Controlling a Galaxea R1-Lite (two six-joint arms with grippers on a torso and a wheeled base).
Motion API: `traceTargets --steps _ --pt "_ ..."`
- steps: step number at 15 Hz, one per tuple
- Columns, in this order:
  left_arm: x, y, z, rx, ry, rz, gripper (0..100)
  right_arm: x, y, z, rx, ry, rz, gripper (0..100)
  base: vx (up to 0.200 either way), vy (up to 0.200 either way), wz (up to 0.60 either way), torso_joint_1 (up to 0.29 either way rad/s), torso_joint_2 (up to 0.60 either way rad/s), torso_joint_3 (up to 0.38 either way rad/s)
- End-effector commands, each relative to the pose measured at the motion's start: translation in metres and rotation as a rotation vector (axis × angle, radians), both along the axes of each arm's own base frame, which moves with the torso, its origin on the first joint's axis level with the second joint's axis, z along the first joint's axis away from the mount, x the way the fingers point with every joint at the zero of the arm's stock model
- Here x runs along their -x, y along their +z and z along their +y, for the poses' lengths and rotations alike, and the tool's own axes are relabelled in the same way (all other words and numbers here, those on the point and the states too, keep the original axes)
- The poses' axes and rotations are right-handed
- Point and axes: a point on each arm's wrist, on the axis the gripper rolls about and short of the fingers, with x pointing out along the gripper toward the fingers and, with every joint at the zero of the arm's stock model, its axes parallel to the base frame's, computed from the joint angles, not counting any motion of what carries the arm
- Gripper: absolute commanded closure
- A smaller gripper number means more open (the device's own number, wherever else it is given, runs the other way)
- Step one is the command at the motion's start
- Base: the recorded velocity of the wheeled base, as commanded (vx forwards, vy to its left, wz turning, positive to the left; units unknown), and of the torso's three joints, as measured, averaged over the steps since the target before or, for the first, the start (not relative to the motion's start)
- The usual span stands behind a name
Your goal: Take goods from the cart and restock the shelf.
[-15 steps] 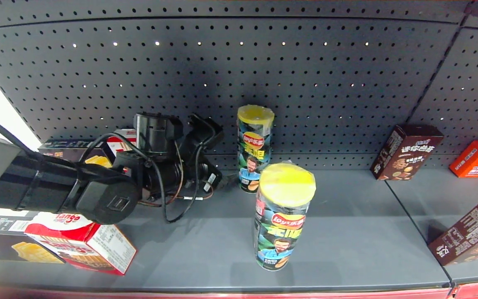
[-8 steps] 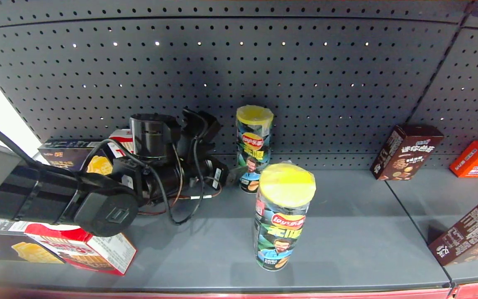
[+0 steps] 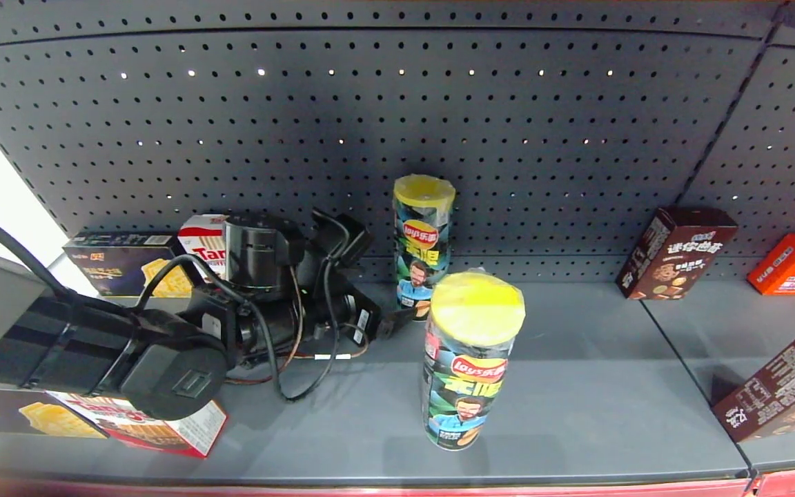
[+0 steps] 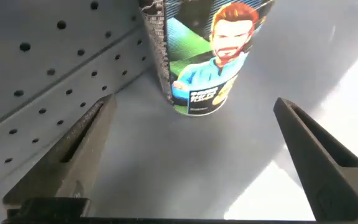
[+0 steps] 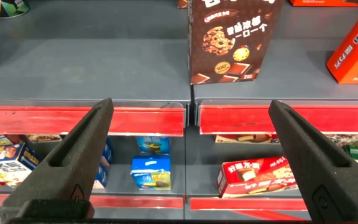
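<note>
A grey shelf [image 3: 597, 393] holds two upright yellow-lidded chip cans at centre frame: the rear can [image 3: 424, 241] stands against the pegboard [image 3: 370, 103], the front can [image 3: 470, 359] nearer the shelf's edge. Left of centre, the left gripper [image 4: 194, 104] is spread wide and empty just beside the rear can's base. The right gripper [image 5: 191, 104] also gapes wide, holding nothing.

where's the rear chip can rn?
Head view, center: rear chip can stands upright by the pegboard, behind the front chip can, with the open left gripper just to its left.
</note>
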Motion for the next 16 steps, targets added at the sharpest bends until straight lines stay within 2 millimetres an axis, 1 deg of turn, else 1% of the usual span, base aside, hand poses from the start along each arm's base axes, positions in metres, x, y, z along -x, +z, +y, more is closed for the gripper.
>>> traceTargets --steps 1,5,9,12,16 --pt "0.0 0.001 0.004 -0.013 0.049 -0.01 0 0.0 0.0 0.0 0.0 0.001 0.002 0 0.0 0.0 0.0 0.0 0.0 0.0" --pt "0.007 0.012 0.009 -0.058 0.216 -0.092 0 0.0 0.0 0.0 -0.001 -0.001 0.002 0 0.0 0.0 0.0 0.0 0.0 0.0" --pt "0.008 0.013 0.011 -0.063 0.255 -0.101 0 0.0 0.0 0.0 0.0 -0.001 0.0 0 0.0 0.0 0.0 0.0 0.0 0.0" --pt "0.001 0.005 0.01 -0.06 0.265 -0.076 0 0.0 0.0 0.0 0.0 -0.001 0.002 0 0.0 0.0 0.0 0.0 0.0 0.0" --pt "-0.008 -0.011 0.003 -0.045 0.267 -0.055 0 0.0 0.0 0.0 0.0 -0.001 0.002 0 0.0 0.0 0.0 0.0 0.0 0.0"
